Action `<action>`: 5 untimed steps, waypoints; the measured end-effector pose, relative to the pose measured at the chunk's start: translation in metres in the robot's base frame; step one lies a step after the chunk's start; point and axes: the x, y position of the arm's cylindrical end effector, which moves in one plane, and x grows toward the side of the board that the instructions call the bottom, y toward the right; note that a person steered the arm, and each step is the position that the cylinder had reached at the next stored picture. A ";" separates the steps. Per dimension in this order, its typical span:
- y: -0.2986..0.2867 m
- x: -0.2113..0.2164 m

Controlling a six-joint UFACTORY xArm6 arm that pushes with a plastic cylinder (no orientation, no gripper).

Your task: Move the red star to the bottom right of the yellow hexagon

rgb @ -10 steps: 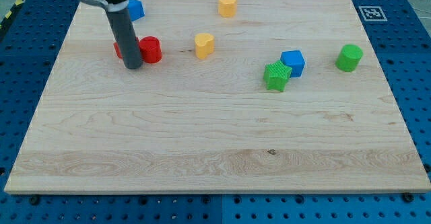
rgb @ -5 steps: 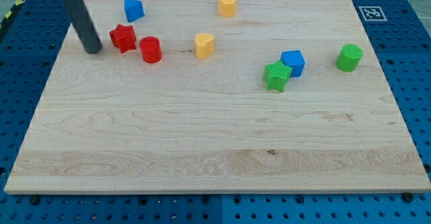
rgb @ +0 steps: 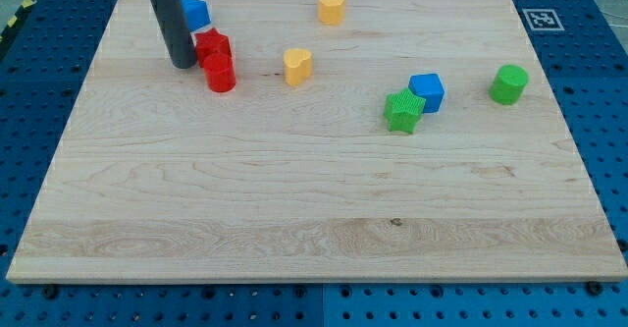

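Currently, the red star (rgb: 212, 45) sits near the board's top left corner, touching the red cylinder (rgb: 220, 74) just below it. Your tip (rgb: 183, 64) rests against the star's left side; this rod has no jaws to open or close. A blue block (rgb: 196, 14) lies just above the star. The yellow hexagon (rgb: 332, 7) stands well to the star's right, with a second yellow block (rgb: 297, 66) below it. You appear mid-push; next, steer rightward, clear of the cylinder.
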 end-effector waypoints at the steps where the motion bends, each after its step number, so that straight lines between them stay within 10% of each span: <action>1: 0.034 0.000; 5: 0.049 -0.029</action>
